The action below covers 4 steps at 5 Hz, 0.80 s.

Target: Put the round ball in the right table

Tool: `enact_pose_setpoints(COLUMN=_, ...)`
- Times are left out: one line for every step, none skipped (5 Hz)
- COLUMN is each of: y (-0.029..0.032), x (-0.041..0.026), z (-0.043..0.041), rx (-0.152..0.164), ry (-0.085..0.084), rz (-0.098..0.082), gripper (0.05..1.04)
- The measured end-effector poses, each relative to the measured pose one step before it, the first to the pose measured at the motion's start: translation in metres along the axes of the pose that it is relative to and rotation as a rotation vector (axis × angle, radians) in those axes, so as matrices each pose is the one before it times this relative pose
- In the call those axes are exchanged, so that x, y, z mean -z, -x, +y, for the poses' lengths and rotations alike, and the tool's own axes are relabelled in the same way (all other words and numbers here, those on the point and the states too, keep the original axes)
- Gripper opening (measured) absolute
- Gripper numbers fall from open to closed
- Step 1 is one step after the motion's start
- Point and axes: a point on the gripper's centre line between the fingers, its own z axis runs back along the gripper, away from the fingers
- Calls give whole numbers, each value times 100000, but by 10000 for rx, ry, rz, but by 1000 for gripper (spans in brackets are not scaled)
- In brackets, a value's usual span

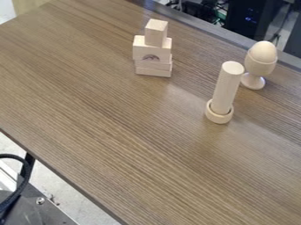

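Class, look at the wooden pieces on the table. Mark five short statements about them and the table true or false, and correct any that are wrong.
1. The egg-shaped piece sits in a stemmed cup. True.
2. The cylinder lies flat on its side. False: the cylinder stands on end in a ring.
3. A small block tops the block stack. True.
4. The block stack is to the right of the cup in the picture. False: the block stack is to the left of the cup.
5. The table has a wood-grain top. True.
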Motion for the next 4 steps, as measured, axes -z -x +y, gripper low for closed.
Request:
enact_pose_setpoints(y=639, x=1389, z=-87, rx=13, ry=-6, rz=429, gripper=1000)
enact_pose_setpoints(y=67, x=1765, z=20, rx=-115, ry=-26, rz=275, gripper=1000)
enact_pose_setpoints(y=-1439, x=1654, z=-93, rx=-42, ry=17, rz=109, gripper=1000)
enact_pose_setpoints(y=-1320, x=1291, z=55, rx=-84, ry=-24, rz=-16, gripper=1000)
